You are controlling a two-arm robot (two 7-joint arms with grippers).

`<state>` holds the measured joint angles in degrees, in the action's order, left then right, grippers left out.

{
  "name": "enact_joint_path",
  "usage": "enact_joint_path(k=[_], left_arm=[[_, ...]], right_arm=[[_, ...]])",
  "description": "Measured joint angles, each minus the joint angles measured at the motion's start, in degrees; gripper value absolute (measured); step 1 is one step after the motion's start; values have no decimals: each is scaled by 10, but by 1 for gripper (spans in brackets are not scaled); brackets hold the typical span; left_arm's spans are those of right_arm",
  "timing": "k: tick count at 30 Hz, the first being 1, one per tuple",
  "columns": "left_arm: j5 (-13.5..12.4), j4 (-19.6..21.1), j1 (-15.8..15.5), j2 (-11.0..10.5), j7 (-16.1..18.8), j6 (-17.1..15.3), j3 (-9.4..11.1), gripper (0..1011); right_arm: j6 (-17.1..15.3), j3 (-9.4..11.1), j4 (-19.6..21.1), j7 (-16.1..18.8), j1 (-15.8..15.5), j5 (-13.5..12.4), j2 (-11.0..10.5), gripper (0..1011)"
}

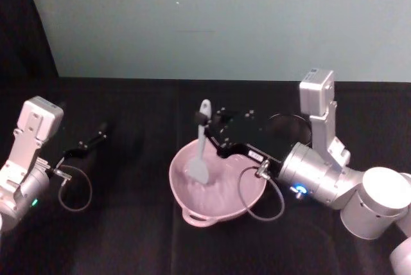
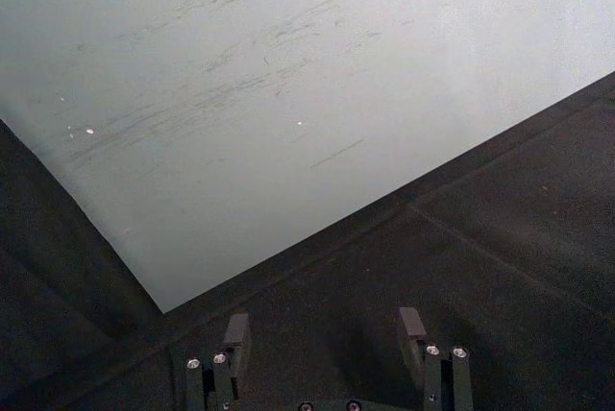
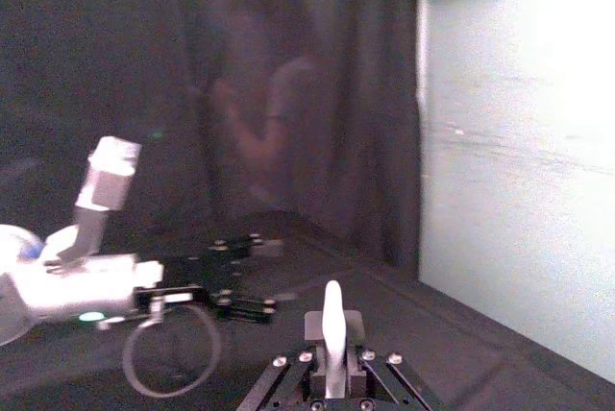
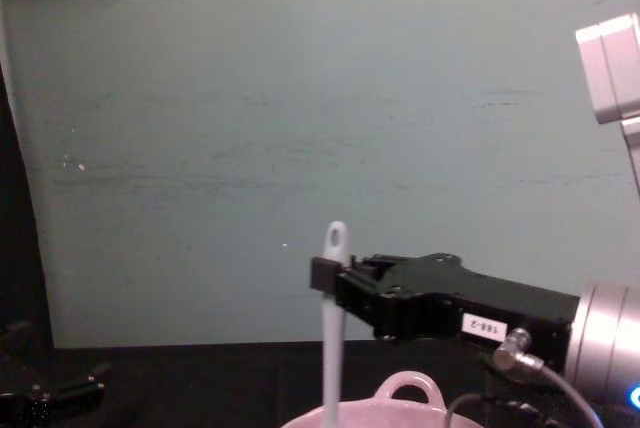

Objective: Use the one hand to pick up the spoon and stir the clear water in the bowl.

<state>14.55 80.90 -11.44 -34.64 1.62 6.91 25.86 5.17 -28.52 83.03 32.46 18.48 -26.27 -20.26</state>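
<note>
Stirring step in hand, spoon down in the bowl

We had our right gripper (image 1: 204, 121) clamped on the upper handle of the white plastic spoon (image 1: 201, 153), just under its oval hole and above the far rim of the pale pink bowl (image 1: 221, 193). The spoon stood nearly upright, its flat head down inside the bowl, a little left of the bowl's centre. We could not make out the water itself. We judged the pick-up done and the stirring begun. The next move called for sweeping the head round inside the bowl, low and off the bowl's wall, so that nothing slopped over or shifted. Our left gripper (image 2: 324, 323) sat parked well to the left of the bowl, jaws wide apart and holding nothing.
</note>
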Motion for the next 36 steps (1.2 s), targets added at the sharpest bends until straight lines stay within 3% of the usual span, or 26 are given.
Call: enact_joint_path(k=[10, 18, 22, 28, 36], left_arm=[[0, 0, 0, 0, 0, 0, 0, 1005], [0, 0, 0, 0, 0, 0, 0, 1005], [0, 0, 0, 0, 0, 0, 0, 1005], [0, 0, 0, 0, 0, 0, 0, 1005], [0, 0, 0, 0, 0, 0, 0, 1005]], right_arm=[[6, 37, -10, -34, -6, -4, -10, 118], [6, 50, 6, -45, -19, 7, -22, 118], [1, 49, 21, -46, -25, 18, -30, 119], [-11, 31, 56, -35, -37, 39, -42, 119], [-15, 5, 80, -21, -43, 51, -40, 118]])
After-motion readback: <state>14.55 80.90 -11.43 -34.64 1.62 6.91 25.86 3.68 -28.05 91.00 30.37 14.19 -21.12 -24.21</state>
